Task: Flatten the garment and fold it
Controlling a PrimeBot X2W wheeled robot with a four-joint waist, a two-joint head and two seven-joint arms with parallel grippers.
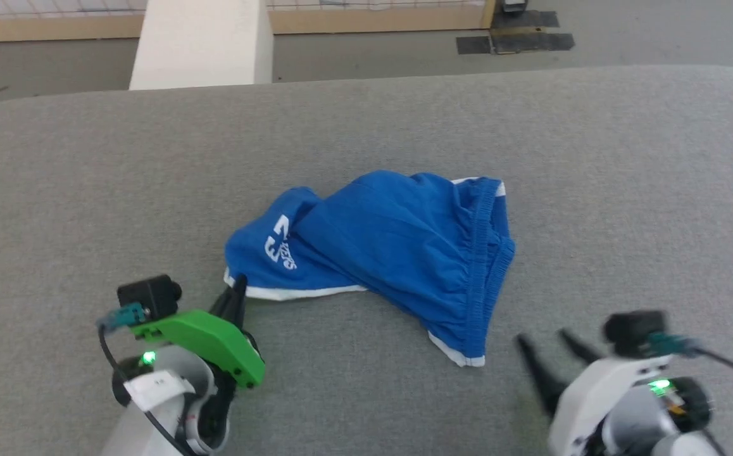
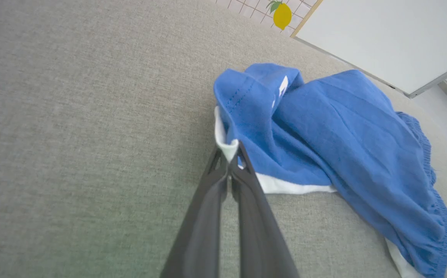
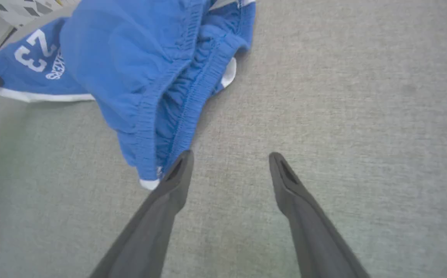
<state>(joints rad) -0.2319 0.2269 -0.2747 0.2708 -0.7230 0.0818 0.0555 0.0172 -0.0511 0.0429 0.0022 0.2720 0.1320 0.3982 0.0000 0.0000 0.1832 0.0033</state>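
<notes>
Start at your left gripper (image 1: 238,286): its two dark fingers are pressed together on the white trim band (image 1: 303,292) at the near left end of the garment (image 1: 392,247). The left wrist view shows that hem pinched between the tips. The blue shorts lie ahead of and to the right of that gripper, crumpled on the grey worktop (image 1: 88,190). The "23" print (image 1: 278,244) sits just beyond the pinch, the body is folded across itself, and the gathered waistband (image 1: 483,253) is bunched at the far right. A second white-trimmed corner (image 1: 464,358) points toward your right gripper (image 1: 544,340), which hangs near it with fingers spread wide and nothing between them. In the right wrist view one finger lies just beside that corner without gripping it.

I judge you are at the start of the flattening step: one hem is secured and none of the cloth is spread. The next move calls for bringing the right gripper forward and slightly left onto that corner, closing on it, then drawing the two grippers apart to pull the fabric taut. The thin cloth may slip or come up doubled, so check the pinch before pulling.
</notes>
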